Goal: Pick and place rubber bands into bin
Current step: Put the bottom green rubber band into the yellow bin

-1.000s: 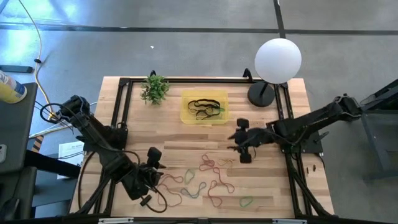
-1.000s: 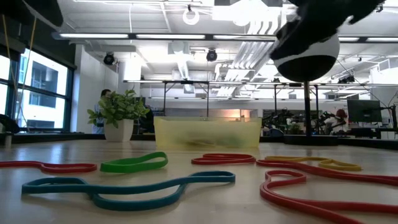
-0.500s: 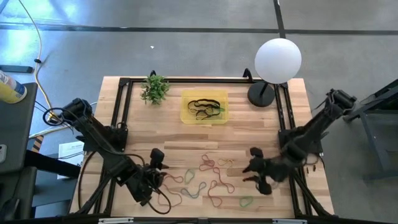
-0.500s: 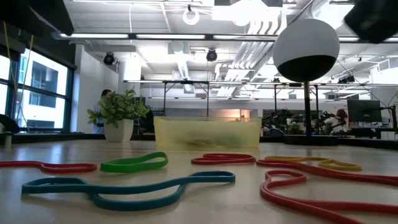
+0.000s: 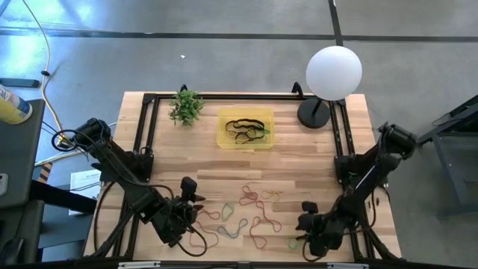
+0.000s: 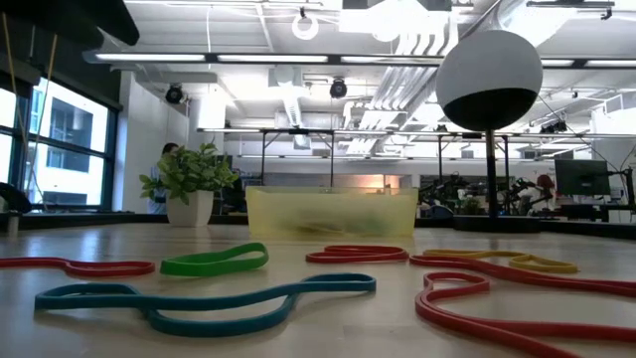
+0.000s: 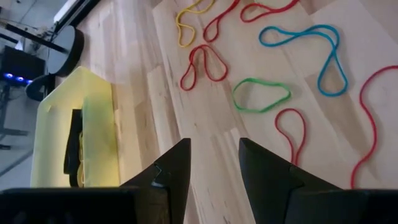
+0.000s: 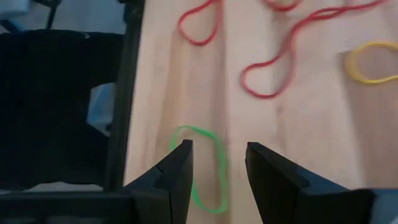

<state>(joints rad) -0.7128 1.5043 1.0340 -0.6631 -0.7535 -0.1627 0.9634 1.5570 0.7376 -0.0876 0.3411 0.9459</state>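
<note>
Right tool (image 8: 217, 163), fingers apart, poised over green rubber band (image 8: 202, 167) at surface's five o'clock for pickup; left tool (image 7: 213, 162) apart, empty; bin (image 5: 245, 128) at twelve.

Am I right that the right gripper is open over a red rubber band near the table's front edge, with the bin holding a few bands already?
Nearly: the band under the open right gripper is green, not red, as the right wrist view shows. The bin does hold some bands.

Both grippers' fingers (image 8: 177, 171) apart, empty.
</note>
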